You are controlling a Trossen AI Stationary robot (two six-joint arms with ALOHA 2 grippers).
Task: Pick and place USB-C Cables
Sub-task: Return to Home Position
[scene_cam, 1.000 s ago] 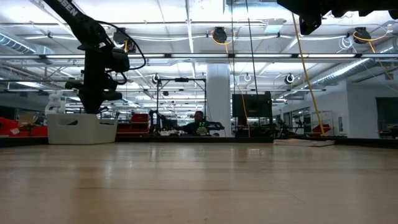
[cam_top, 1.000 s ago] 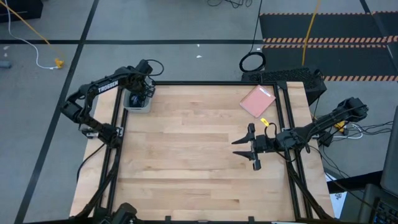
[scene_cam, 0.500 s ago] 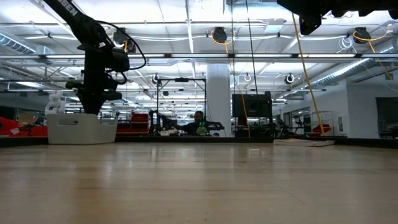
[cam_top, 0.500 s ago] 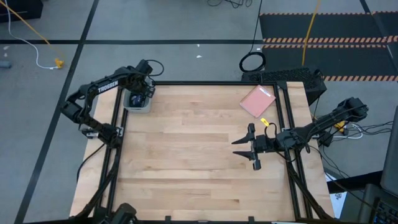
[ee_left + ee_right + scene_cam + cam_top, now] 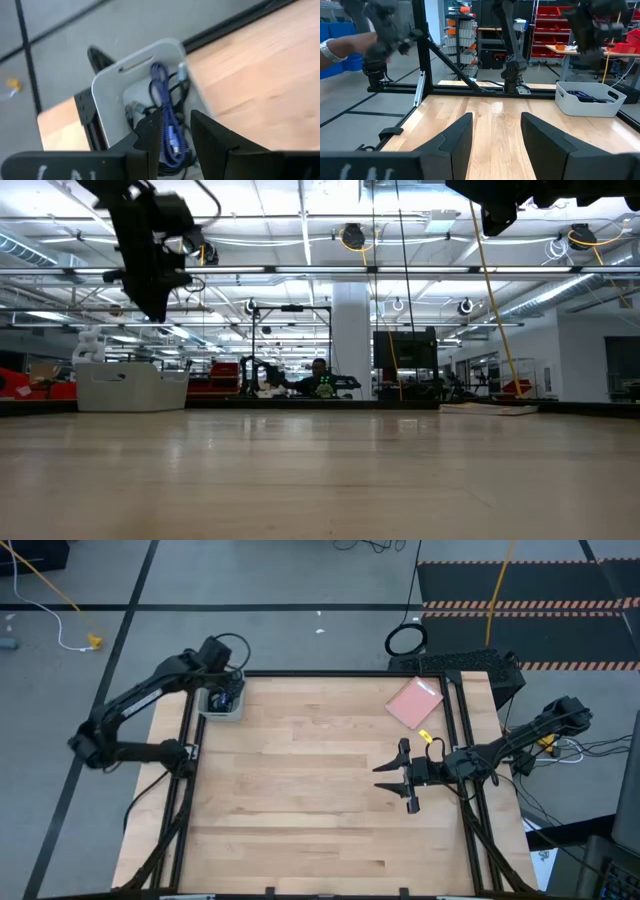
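Note:
The USB-C cables lie coiled together inside a small white bin at the table's far left corner. The blue-purple cable lies on top, with black cables beside it. In the right wrist view, a bit of blue cable shows over the bin's rim. My left gripper hangs open and empty above the bin, well clear of it in the low view. My right gripper waits open and empty over the table's right half.
A pink flat square lies near the far right corner, with a small yellow piece near the right arm. A black frame runs along the table's edges. A person's hand shows beyond the table's near side.
My left gripper has risen straight up out of the white bin, and now hangs well above its rim. The left arm's elbow has swung out toward the table's left. The cables stay in the bin. The right arm has kept still.

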